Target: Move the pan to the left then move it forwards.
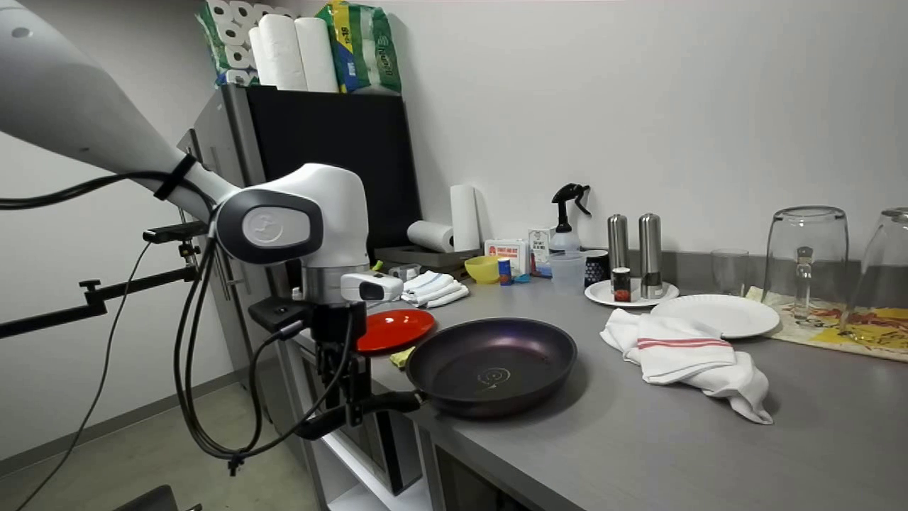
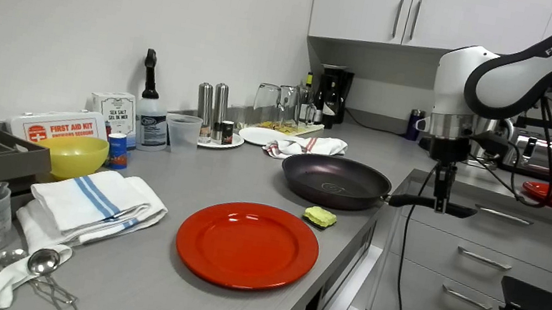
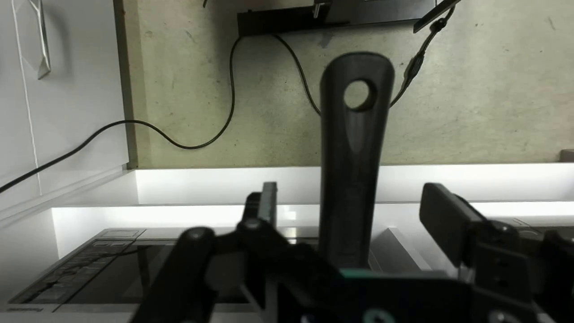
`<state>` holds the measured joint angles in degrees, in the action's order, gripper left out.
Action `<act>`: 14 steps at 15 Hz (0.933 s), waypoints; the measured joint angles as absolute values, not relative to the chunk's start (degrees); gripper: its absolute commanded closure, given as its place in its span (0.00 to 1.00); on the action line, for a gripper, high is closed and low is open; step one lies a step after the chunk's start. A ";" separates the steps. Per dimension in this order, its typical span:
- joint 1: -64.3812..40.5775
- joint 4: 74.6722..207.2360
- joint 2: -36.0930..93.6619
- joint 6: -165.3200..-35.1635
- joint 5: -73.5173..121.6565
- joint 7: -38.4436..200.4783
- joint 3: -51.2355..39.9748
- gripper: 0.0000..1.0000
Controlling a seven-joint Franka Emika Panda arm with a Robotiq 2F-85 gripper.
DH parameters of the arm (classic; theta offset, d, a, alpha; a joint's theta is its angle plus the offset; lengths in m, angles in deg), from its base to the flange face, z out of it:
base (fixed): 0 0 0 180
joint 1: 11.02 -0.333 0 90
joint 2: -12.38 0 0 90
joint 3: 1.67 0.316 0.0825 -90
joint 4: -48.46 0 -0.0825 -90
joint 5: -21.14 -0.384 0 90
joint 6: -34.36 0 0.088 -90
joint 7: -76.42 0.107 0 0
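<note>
The pan (image 1: 489, 369) lies flat on the counter (image 1: 709, 461), close to the front edge, its handle (image 3: 352, 175) sticking out past that edge over the floor. The arm (image 2: 523, 84) comes in from high above the pan on the handle side; in both exterior views its long white link slants down to a rounded joint well above the pan's rim. Under that joint the wrist (image 2: 452, 126) stands upright, so the pincer (image 2: 439, 206) points straight at the floor, outside the pan and apart from its rim. The pincer straddles the handle with its fingers (image 3: 269, 202) spread, one on each side, and the wrist view shows a gap between the handle and either finger. The fingertips are about level with the handle, whose holed end juts beyond them, away from the pan. Cables (image 1: 190, 369) hang in a loop from the arm, on the side of the pincer away from the pan. A sponge (image 2: 320, 216) lies just beside the pan, and a red plate (image 2: 247, 245) near it on that same side.
</note>
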<state>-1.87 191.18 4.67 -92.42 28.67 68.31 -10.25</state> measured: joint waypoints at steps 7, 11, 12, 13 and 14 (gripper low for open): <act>-4.73 190.49 -0.72 -92.29 23.61 66.44 -9.12 0.00; -7.10 190.73 -4.47 -92.73 19.10 67.71 -7.70 0.00; -7.46 190.91 -4.89 -93.38 18.09 69.03 -7.30 0.00; -7.73 191.14 -5.06 -94.34 17.14 70.82 -6.86 0.00; -7.94 191.47 -5.06 -95.50 16.38 72.82 -6.35 0.00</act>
<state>-7.94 191.47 -5.06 -95.50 16.38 72.82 -6.35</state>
